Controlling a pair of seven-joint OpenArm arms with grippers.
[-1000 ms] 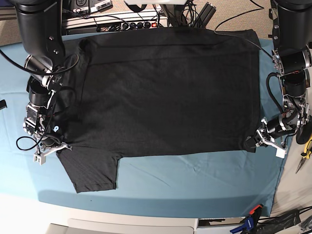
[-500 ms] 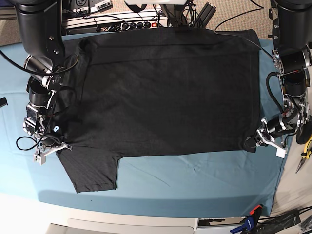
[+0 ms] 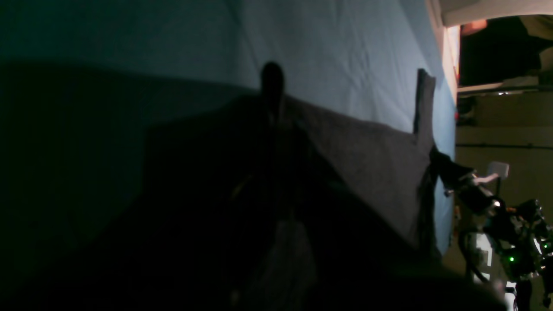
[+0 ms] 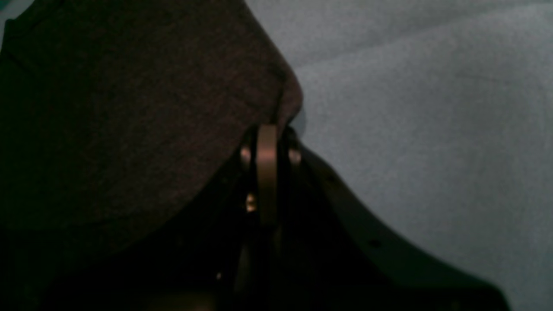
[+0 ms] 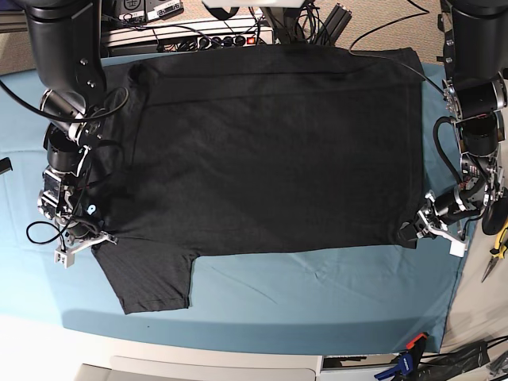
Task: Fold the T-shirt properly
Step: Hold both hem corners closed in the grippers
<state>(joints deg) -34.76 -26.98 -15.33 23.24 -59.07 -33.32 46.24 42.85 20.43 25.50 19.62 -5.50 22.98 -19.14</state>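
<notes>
T-shirt (image 5: 270,151): lying flat on the teal cloth (image 5: 317,294);
left gripper (image 5: 414,230): jaws pinching the shirt's corner;
right gripper (image 5: 101,238): jaws pinching the shirt's edge

Looks like a robotics lab or workshop bench to me. Behind the teal cloth (image 5: 317,286) covering the table there's a power strip (image 5: 226,38) and loose cables (image 5: 381,32), and just past its right edge lie yellow-handled pliers (image 5: 498,242).
</notes>
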